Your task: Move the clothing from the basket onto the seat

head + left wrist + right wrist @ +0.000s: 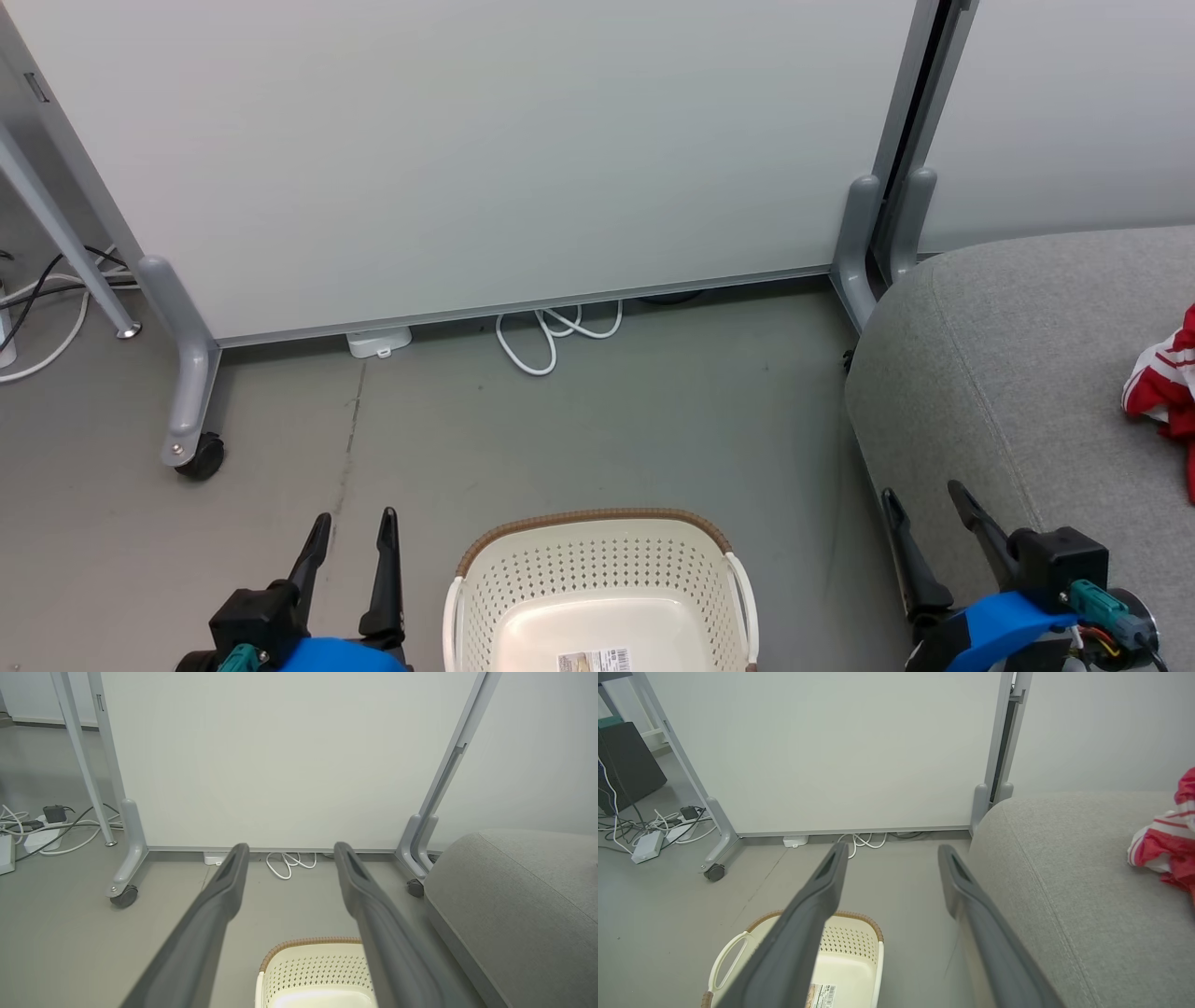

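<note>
Finding 1, location. The basket (597, 569) stands on the floor (560, 420). The part of its interior in view is bare cream plastic with a barcode sticker (593, 661) on the bottom. The clothing (1162, 383), red with white stripes, lies bunched on the seat (1008, 373), well apart from the basket on its right side and beyond its far rim. Part of the garment runs off the edge of the head view.

Finding 2, grippers. The left gripper (355, 515) hangs just left of the basket, jaws spread wide and holding nothing. The right gripper (920, 491) hangs to the right of the basket, at the seat's near corner, likewise spread and empty. Neither touches basket or fabric.

Finding 3, handling. The garment appears light, limp and thin. It will sag and trail when lifted, and it cannot break. A pinch on a raised fold at the top of the bunch should hold better than one on a flat edge. The fabric looks smooth, so a shallow pinch may slip.

Assessment. Judged from the bare basket bottom, the transfer looks complete or nearly so
</note>
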`<state>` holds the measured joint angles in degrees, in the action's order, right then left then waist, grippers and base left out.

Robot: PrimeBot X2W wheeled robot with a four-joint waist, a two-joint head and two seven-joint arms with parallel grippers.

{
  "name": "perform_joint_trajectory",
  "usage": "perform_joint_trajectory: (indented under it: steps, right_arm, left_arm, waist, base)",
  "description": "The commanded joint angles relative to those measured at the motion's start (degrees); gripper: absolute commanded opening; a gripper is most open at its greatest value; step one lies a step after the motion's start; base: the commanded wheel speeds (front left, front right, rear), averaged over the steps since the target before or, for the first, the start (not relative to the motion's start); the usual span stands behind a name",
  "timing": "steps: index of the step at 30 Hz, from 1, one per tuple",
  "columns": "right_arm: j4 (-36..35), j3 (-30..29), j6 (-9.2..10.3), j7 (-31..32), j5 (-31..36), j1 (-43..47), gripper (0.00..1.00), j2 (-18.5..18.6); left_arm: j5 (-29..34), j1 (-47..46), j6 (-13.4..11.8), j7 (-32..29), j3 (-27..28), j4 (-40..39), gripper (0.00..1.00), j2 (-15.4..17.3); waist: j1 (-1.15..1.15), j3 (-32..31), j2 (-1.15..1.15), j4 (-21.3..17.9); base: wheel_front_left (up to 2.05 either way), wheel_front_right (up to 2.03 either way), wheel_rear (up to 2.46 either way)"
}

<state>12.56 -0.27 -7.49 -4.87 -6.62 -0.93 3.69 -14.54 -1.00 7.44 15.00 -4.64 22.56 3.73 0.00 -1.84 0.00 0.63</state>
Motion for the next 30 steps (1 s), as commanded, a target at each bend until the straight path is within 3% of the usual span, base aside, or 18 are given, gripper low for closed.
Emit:
perform_joint_trajectory:
  steps: [1, 8, 9, 17, 30]
  right_arm:
    - [0.18, 0.04, -0.01, -0.22, -0.03, -0.08, 1.0, -0.27]
    - [0.46, 0.13, -0.01, -0.35, -0.23, -0.15, 1.0, -0.37]
    - [0.5, 0.09, 0.0, -0.08, -0.01, 0.03, 0.0, -0.14]
    - [5.0, 0.06, 0.0, 0.13, -0.16, 1.73, 0.0, -0.24]
    - [4.34, -1.14, 0.0, 2.18, -15.03, 0.36, 0.0, -0.34]
  left_arm:
    - [-0.1, 0.02, 0.06, 0.28, -0.22, 0.26, 1.0, 0.28]
    - [-0.52, 0.04, 0.06, 0.28, -0.29, 1.2, 1.0, 0.26]
    - [-0.45, 0.04, 0.0, -0.03, -0.12, 1.36, 0.0, -0.02]
    - [-0.75, 2.75, 0.0, -0.36, -0.04, 5.26, 0.0, -0.65]
    - [-14.14, 1.21, 0.01, -4.09, 1.98, 2.8, 0.0, -0.68]
  waist:
    - [0.0, -0.02, 0.0, 0.04]
    - [0.0, -0.1, 0.0, -0.02]
    - [0.0, -0.1, 0.0, -0.01]
    - [0.0, -0.1, 0.0, -0.01]
    - [0.0, 0.12, 0.0, -0.07]
  base:
    - [0.0, 0.0, 0.0]
    - [0.0, 0.0, 0.0]
    - [0.0, 0.0, 0.0]
    - [0.0, 0.0, 0.0]
    - [0.0, 0.0, 0.0]
